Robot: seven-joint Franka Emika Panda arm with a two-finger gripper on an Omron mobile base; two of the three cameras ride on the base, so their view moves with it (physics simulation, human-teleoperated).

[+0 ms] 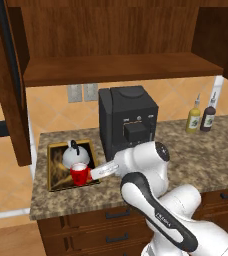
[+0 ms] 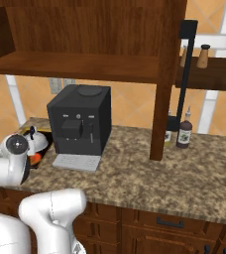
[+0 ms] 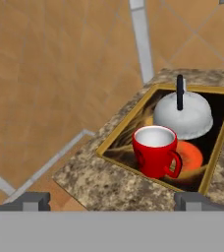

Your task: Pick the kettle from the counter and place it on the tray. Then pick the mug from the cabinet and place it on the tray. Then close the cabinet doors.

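Note:
The silver-white kettle (image 1: 75, 156) (image 3: 182, 113) and the red mug (image 1: 79, 174) (image 3: 154, 150) stand together on the gold-rimmed tray (image 1: 51, 170) (image 3: 125, 120), at the left end of the granite counter (image 1: 201, 155). The mug is upright at the tray's front, its handle toward the coffee machine. My gripper (image 1: 93, 172) (image 3: 111, 199) is open just to the right of the mug, level with it and apart from it, with nothing between its fingertips (image 3: 35, 199). Above, the cabinet (image 1: 116, 67) has both doors (image 1: 6, 75) (image 2: 167, 74) swung open and a bare shelf.
A big black coffee machine (image 1: 126, 120) (image 2: 80, 119) stands right beside the tray. Two bottles (image 1: 193, 117) (image 1: 209, 114) are at the back right of the counter. The counter's left edge drops off beyond the tray. My arm's elbow (image 1: 146, 165) hangs over the counter front.

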